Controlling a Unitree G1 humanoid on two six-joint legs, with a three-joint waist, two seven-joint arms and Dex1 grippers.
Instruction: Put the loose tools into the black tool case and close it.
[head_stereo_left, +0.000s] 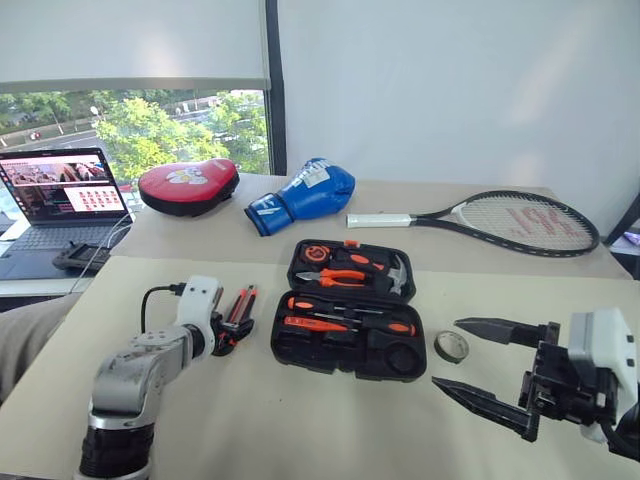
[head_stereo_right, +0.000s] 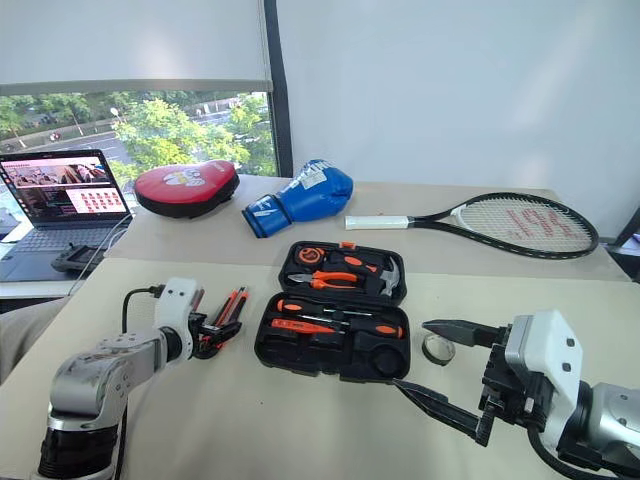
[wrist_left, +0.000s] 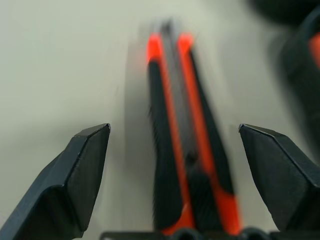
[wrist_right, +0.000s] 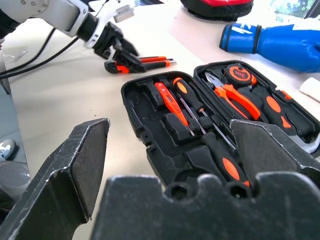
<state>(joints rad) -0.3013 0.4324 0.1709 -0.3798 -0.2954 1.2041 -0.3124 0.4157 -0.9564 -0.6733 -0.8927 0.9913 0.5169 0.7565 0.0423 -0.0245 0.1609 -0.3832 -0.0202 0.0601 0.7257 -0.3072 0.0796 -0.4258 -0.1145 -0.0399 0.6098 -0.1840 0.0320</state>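
Note:
The black tool case (head_stereo_left: 349, 322) lies open in the middle of the table. Screwdrivers (wrist_right: 168, 103) sit in its near half, pliers and a hammer in its far half. One orange-and-black utility knife lies on the table left of the case. My left gripper (head_stereo_left: 231, 335) is at its near end, open, and in the left wrist view the knife (wrist_left: 185, 150) lies between its fingers (wrist_left: 85, 170). A small grey tape roll (head_stereo_left: 451, 346) lies right of the case. My right gripper (head_stereo_right: 412, 357) hovers open near the roll, holding nothing.
At the back of the table lie a tennis racket (head_stereo_left: 510, 220), a blue boxing glove (head_stereo_left: 305, 193) and a red pad (head_stereo_left: 188, 185). An open laptop (head_stereo_left: 60, 190) stands at the far left with a small black device (head_stereo_left: 80, 258) in front of it.

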